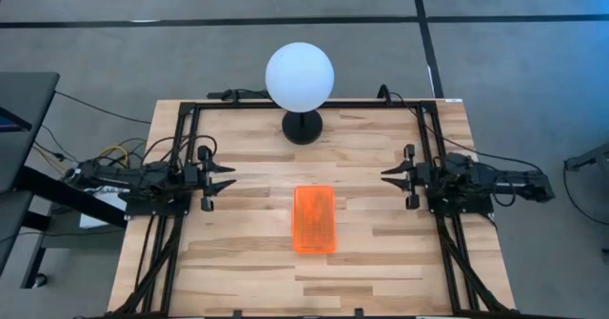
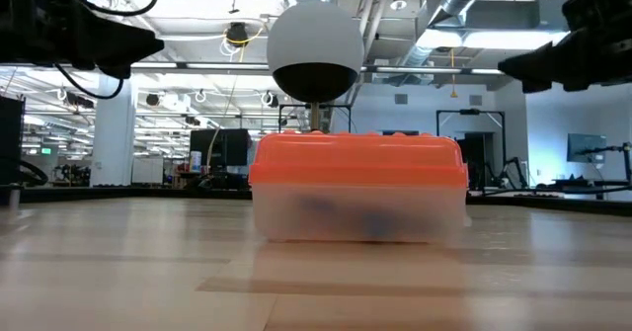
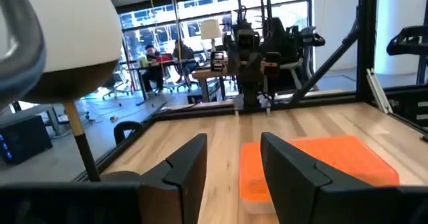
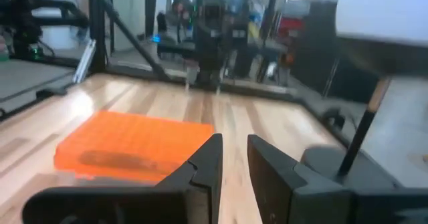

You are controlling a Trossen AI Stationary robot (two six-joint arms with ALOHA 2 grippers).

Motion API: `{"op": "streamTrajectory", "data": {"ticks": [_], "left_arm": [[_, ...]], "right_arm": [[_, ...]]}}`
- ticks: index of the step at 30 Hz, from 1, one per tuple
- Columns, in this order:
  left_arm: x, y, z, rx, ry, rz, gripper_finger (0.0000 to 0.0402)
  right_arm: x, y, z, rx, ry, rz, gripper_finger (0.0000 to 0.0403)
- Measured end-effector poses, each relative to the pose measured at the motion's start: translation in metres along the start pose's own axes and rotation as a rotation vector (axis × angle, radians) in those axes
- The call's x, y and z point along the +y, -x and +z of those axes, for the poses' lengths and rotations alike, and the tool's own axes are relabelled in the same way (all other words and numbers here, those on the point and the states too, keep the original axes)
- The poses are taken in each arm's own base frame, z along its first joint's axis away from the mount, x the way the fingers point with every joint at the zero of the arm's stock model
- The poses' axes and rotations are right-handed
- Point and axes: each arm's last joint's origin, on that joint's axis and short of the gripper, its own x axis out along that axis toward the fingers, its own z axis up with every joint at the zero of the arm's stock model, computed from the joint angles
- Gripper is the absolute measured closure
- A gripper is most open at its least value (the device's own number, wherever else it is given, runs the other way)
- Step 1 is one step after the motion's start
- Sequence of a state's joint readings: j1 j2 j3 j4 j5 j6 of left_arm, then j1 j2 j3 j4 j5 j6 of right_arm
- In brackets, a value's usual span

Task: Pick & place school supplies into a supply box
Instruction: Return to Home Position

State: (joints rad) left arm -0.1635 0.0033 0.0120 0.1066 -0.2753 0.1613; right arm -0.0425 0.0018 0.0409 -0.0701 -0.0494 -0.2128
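Note:
The supply box (image 1: 314,219) lies flat on the middle of the table with its orange ribbed lid shut on top. In the low view, the box (image 2: 357,188) shows dim dark and blue shapes (image 2: 346,217) through its clear wall; I cannot tell them apart as school supplies. My left gripper (image 1: 226,177) hovers open at the table's left side, pointing toward the box (image 3: 314,160). My right gripper (image 1: 388,175) hovers nearly closed at the right side, facing the box (image 4: 134,140). Both grippers stay well apart from the box.
A white globe lamp (image 1: 300,76) stands on its black base (image 1: 303,127) at the table's far middle, behind the box. A black frame (image 1: 181,167) runs along the left, right and far edges. People sit in the room beyond (image 3: 157,60).

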Motion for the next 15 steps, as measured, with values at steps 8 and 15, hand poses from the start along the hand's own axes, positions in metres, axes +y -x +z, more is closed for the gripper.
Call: {"op": "streamTrajectory", "data": {"ticks": [8, 15], "left_arm": [[-0.0019, 0.0001, -0.0037, 0.033, -0.007, -0.050, 0.0265], [-0.0025, 0.0001, -0.0041, 0.033, -0.060, -0.072, 0.0265]], "right_arm": [[-0.0036, -0.0018, -0.0023, -0.053, 0.027, -0.007, 0.0337], [-0.0002, -0.0019, -0.0013, -0.066, 0.037, 0.038, 0.0337]]}}
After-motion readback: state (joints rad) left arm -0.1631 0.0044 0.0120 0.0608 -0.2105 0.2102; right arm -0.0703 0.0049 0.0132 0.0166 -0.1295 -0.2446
